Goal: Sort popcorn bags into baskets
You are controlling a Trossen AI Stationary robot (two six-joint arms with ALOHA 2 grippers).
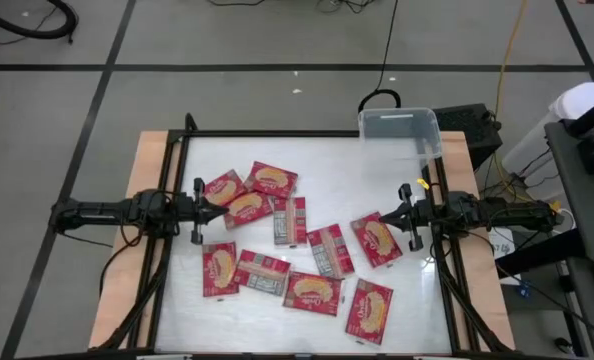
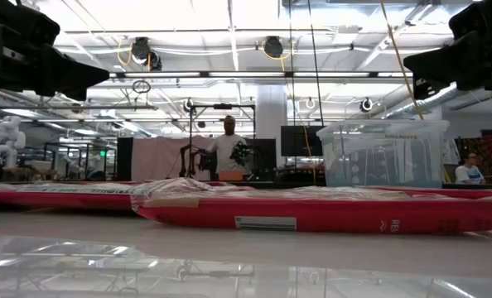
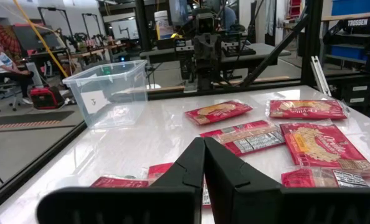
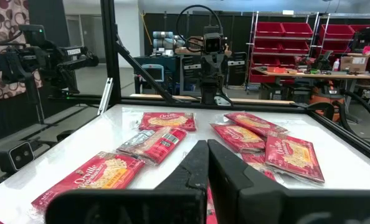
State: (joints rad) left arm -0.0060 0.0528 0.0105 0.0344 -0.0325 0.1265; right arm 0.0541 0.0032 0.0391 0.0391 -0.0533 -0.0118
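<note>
A robotics lab: red parts-bin shelves, workbenches and other robot rigs.

Bright, even light from ceiling fixtures overhead — they blow out to white in the low view. The glossy white table throws back a pale sheen in the high view and mirrors the red popcorn bags at table height, where the near tabletop is soft and out of focus. Shadows under the bags are faint. Both wrist views are sharp in the middle — their own dark fingers loom blurred
</note>
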